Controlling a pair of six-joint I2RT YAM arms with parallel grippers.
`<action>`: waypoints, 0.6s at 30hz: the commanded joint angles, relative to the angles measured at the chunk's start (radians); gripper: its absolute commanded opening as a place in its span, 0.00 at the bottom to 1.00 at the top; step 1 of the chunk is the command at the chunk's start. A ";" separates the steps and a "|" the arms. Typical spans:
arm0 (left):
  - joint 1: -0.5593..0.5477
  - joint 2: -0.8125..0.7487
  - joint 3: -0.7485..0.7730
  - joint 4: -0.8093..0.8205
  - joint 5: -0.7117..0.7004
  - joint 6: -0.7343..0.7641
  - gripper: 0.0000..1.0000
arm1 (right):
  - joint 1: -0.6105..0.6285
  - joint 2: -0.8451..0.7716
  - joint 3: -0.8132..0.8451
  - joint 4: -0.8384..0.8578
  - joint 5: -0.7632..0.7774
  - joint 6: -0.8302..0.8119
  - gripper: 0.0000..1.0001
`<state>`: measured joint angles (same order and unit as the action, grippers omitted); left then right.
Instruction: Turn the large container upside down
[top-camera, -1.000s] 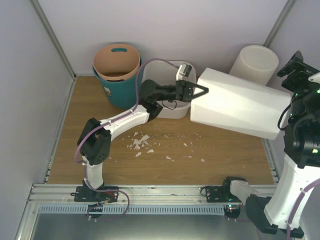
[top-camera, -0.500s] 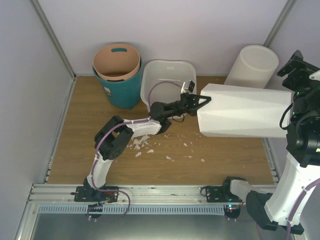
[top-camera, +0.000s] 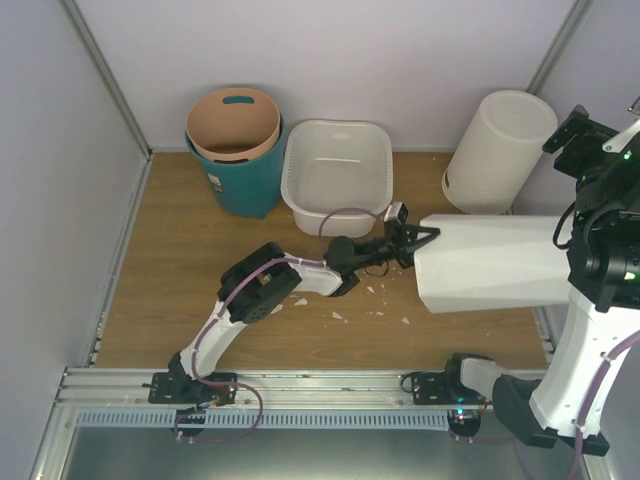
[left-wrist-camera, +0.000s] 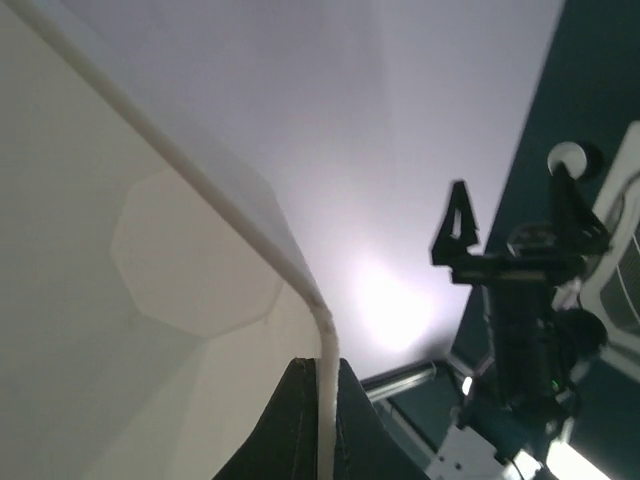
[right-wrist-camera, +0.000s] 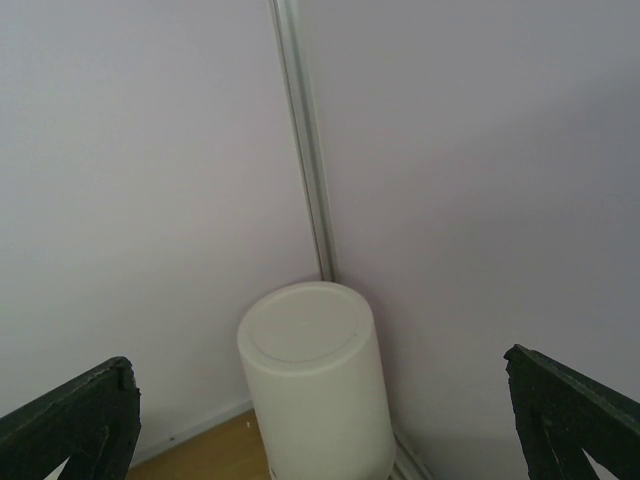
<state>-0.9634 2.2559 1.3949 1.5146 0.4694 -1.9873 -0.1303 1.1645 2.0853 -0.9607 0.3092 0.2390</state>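
Note:
A wide white tub stands upright with its opening up at the back of the table, and neither gripper touches it. My left gripper (top-camera: 414, 241) is shut on the rim of the large container, a tall octagonal white bin (top-camera: 500, 262) that is held sideways in the air at the right, its mouth facing left. In the left wrist view the thin white rim (left-wrist-camera: 250, 200) is pinched between the left gripper's (left-wrist-camera: 322, 400) dark fingers. My right gripper (top-camera: 590, 140) is raised at the far right. It (right-wrist-camera: 318, 360) stands wide open and holds nothing.
A tall round white bin (top-camera: 497, 150) (right-wrist-camera: 315, 390) stands inverted in the back right corner. A teal bin with a peach inside (top-camera: 235, 150) stands left of the tub. White scraps (top-camera: 340, 300) lie on the wooden table (top-camera: 180, 290). Walls close in the table's back and sides.
My left gripper has pulled the octagonal bin's rim toward the near right, away from the tub. The bin has swung level and the tub is now fully uncovered.

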 joint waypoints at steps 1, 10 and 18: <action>-0.053 0.079 0.018 0.303 -0.109 -0.074 0.00 | -0.004 -0.022 -0.032 -0.011 0.007 -0.023 1.00; -0.107 0.176 0.089 0.332 -0.146 -0.115 0.00 | -0.004 -0.025 -0.107 0.001 -0.018 -0.036 1.00; -0.110 0.236 0.135 0.334 -0.154 -0.156 0.00 | -0.004 -0.014 -0.150 0.016 -0.047 -0.042 1.00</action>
<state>-1.0710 2.4706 1.4799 1.5150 0.3565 -2.0762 -0.1303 1.1503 1.9442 -0.9672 0.2825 0.2138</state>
